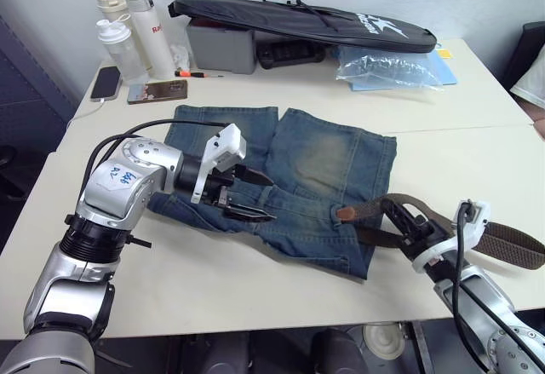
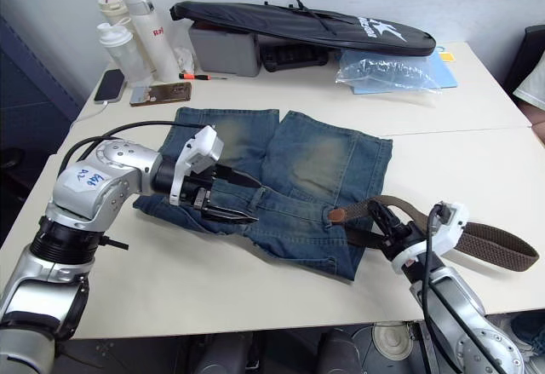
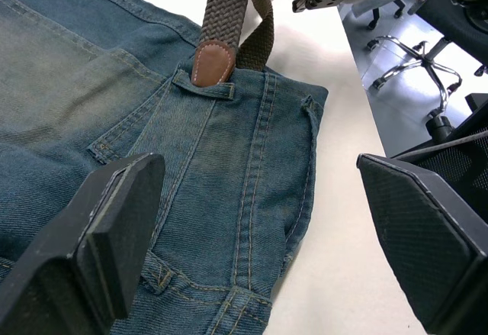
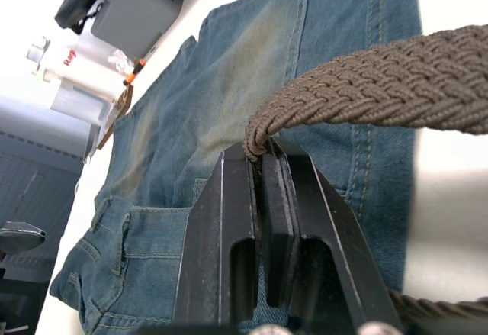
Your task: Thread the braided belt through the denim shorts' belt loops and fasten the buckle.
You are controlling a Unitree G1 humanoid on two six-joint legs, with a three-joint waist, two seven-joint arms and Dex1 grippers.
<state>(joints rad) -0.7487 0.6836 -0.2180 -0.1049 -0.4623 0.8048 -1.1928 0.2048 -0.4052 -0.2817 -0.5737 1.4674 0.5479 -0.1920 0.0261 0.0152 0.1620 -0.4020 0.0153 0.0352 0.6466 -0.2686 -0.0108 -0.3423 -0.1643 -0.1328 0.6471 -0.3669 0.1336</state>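
Observation:
The denim shorts (image 1: 324, 165) lie flat on the white table, waistband toward me. The braided belt (image 1: 511, 244) runs from the right onto the waistband. Its reddish leather tip (image 3: 212, 62) ends right at the edge of a belt loop (image 3: 204, 89); I cannot tell if it is under it. My right gripper (image 4: 259, 156) is shut on the belt just off the shorts' right edge, also seen as the right gripper (image 1: 400, 219). My left gripper (image 1: 253, 195) hovers open over the waistband's left half, fingers (image 3: 99, 251) wide apart, holding nothing. The buckle is out of view.
Along the table's back stand bottles (image 1: 128, 29), two phones (image 1: 106, 83), a grey box (image 1: 221, 46), a long black bag (image 1: 306, 18) and a clear plastic bag (image 1: 387, 67). A small screwdriver (image 1: 197, 74) lies near the box. The table's front edge runs close below the shorts.

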